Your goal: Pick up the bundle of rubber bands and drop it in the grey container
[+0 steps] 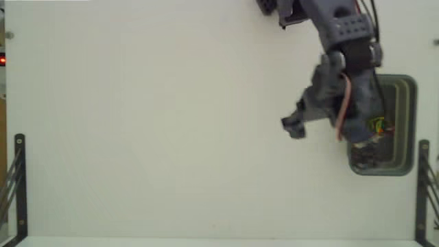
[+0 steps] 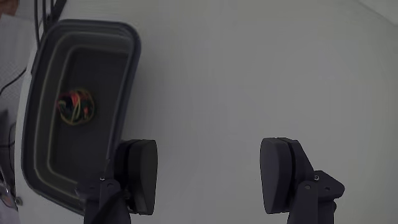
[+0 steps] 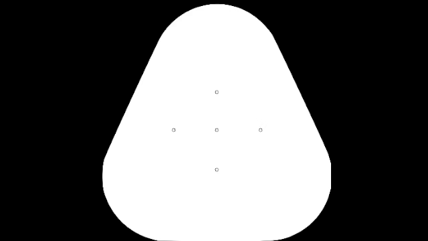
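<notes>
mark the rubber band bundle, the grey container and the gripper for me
bundle of rubber bands (image 2: 76, 107): wrist view, middle of the clump lying in the tub's hollow.
grey container (image 2: 132, 59): wrist view, its right-hand rim.
gripper (image 2: 208, 174): wrist view, midway between the two open fingertips, nothing held.

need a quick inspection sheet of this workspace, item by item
surface: plain white table, bare where visible
job's things: bundle of rubber bands lies on the floor of the grey container, free of the gripper; in the fixed view the arm hides part of the container
clutter: nothing seen
grippers: gripper open, empty, beside the container
cables: orange wire runs along the arm; dark cables at the wrist view's top left
surroundings: black brackets at the table's lower corners; small red light at the left edge
</notes>
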You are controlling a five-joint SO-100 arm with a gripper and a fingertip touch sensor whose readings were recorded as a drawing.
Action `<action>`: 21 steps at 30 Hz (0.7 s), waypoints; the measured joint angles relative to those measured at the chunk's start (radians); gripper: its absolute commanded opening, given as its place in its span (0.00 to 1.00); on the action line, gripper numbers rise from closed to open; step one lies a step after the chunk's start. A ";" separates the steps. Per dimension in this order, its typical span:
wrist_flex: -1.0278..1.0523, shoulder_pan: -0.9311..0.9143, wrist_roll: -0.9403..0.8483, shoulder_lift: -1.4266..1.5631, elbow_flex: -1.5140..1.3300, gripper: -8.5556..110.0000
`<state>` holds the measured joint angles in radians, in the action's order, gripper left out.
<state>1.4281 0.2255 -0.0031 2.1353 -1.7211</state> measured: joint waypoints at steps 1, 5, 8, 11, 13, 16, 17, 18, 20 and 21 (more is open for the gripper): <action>0.000 -0.006 0.000 0.012 -0.008 1.00; 0.000 -0.051 0.000 0.069 -0.061 1.00; 0.000 -0.089 0.000 0.109 -0.103 1.00; 0.000 -0.112 0.000 0.144 -0.132 1.00; 0.000 -0.123 0.000 0.167 -0.158 1.00; 0.000 -0.155 0.002 0.199 -0.184 1.00; 0.000 -0.161 0.000 0.210 -0.195 1.00; 0.000 -0.164 0.002 0.218 -0.199 1.00; 0.000 -0.173 -0.002 0.239 -0.218 1.00; 0.000 -0.179 -0.002 0.247 -0.221 1.00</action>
<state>1.4281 0.0460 -0.0046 2.3823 -1.9420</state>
